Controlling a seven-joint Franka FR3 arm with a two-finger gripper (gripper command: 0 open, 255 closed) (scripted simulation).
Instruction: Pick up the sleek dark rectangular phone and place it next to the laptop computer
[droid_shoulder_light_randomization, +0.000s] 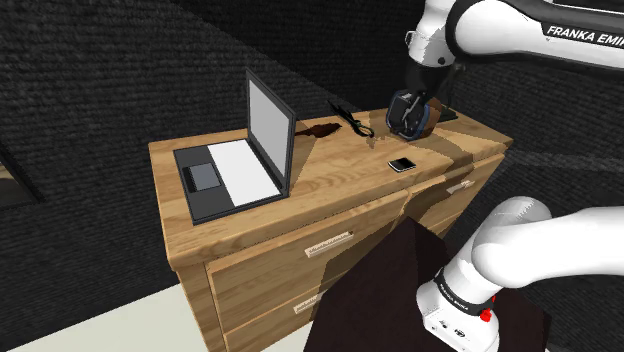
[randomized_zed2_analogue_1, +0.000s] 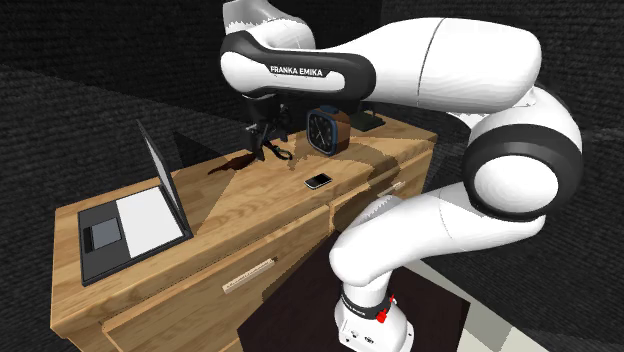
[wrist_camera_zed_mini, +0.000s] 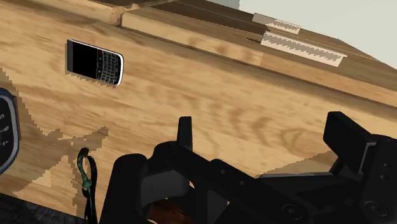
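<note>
**Item 1: phone**. Black and rectangular with a pale rim, a dark screen and a keypad. It lies flat on the bench top near the front edge, in front of the clock. It is well apart from the laptop and nothing touches it.

**Item 2: gripper**. All black, on the white Franka arm. The jaws are spread with only bare wood between them. It hangs over the back part of the bench, just beside the clock, and the phone lies off to one side of the fingers.

**Item 3: laptop**. Open with its lid upright and a pale screen and deck, at the end of the bench on the shoulder view's left.

**Item 4: clock**. Round, with a blue face in a brown case, standing towards the back of the bench.

**Item 5: scissors-like tool**. Dark, lying between the laptop and the clock.

**Item 6: bench**. Light grained wood, with drawer fronts and pale handles.

**Item 7: stand**. A dark box in front of the drawers.
</note>
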